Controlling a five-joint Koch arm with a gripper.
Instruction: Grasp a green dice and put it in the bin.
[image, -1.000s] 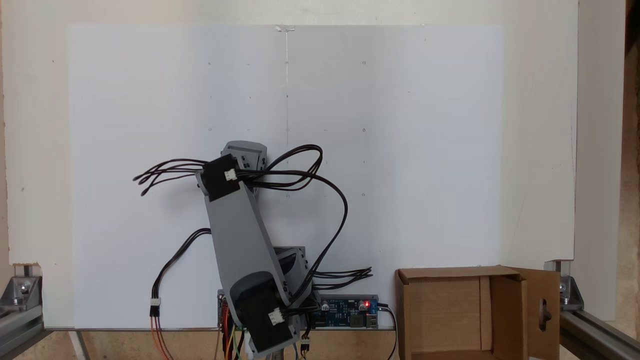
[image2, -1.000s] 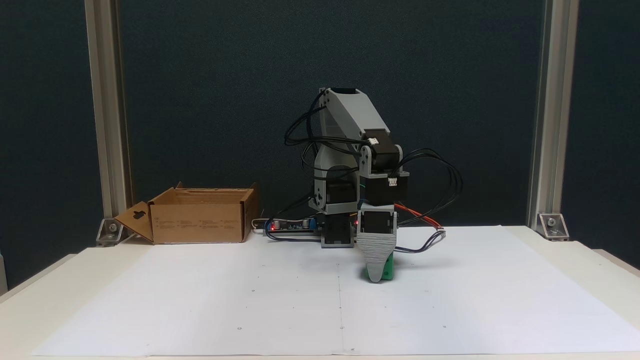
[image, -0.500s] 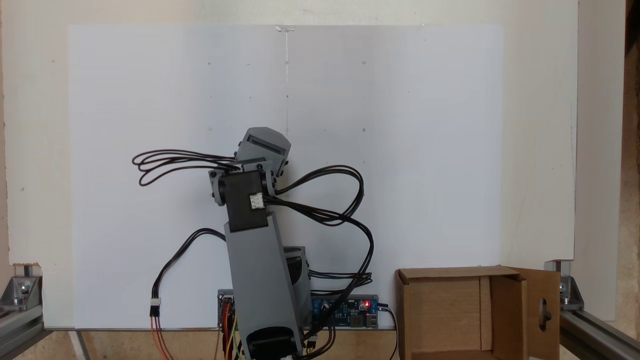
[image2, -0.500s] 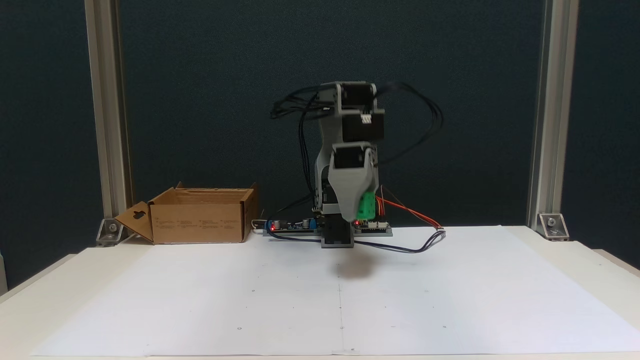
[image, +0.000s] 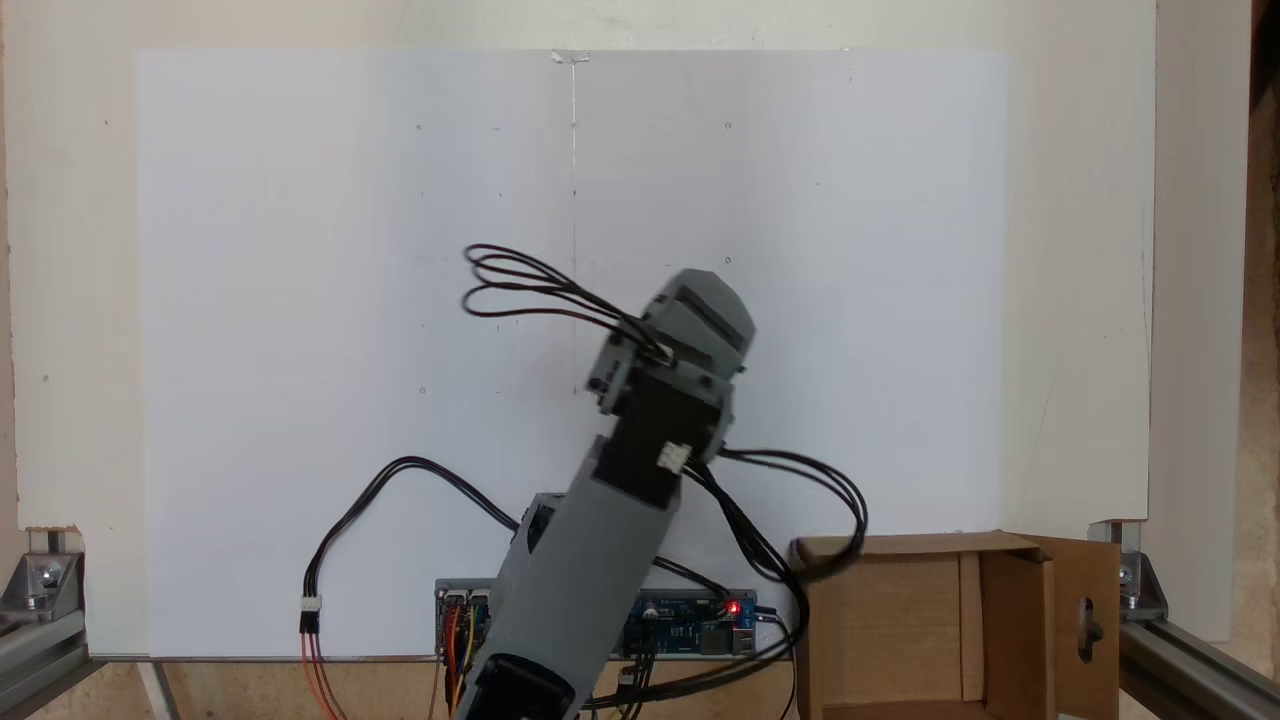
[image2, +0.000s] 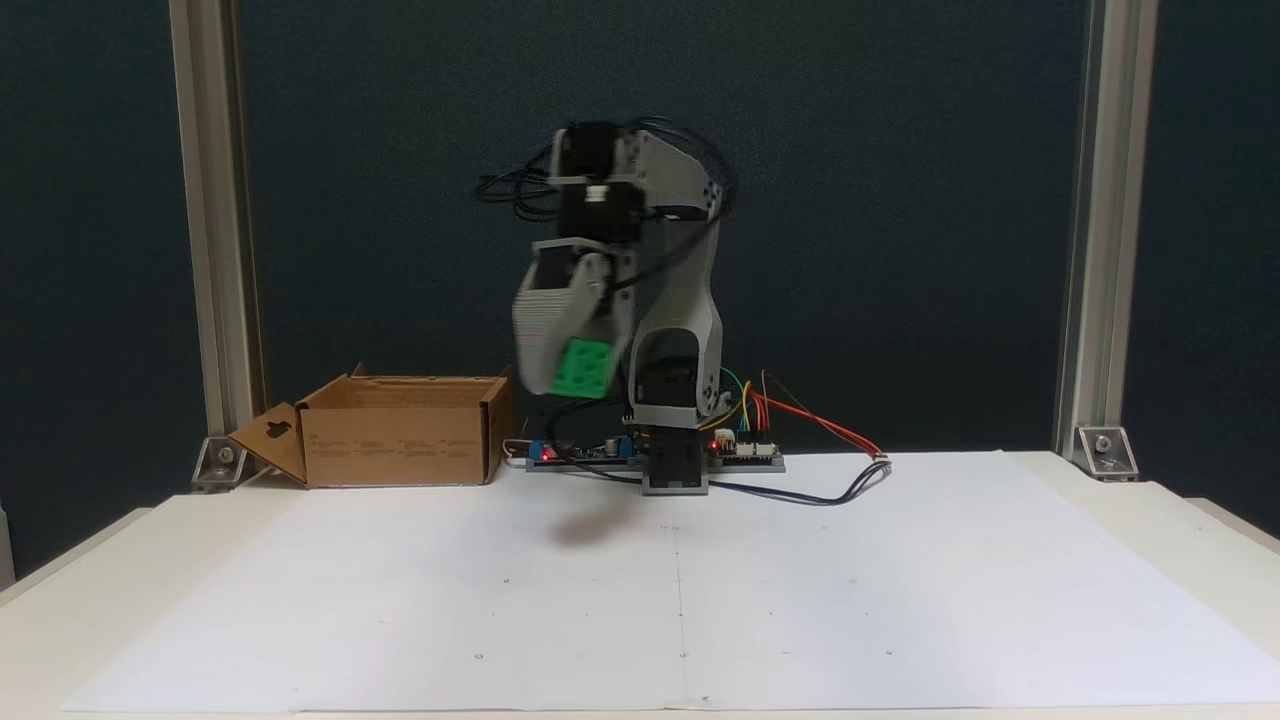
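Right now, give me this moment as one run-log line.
phase: carry | gripper: shut on green dice, raised above paper | bin: to its left in this view, no dice seen inside

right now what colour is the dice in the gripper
Bright green dice, clearest in the fixed view.

One fixed view looks straight down from above: arm base at the bottom edge, white paper sheet spreading upward, bin at lower right. The other fixed view stands low at the bench's front edge, facing the arm head-on against a dark backdrop, bin at left. Both views take in the arm, the sheet and the bin from moderate range.
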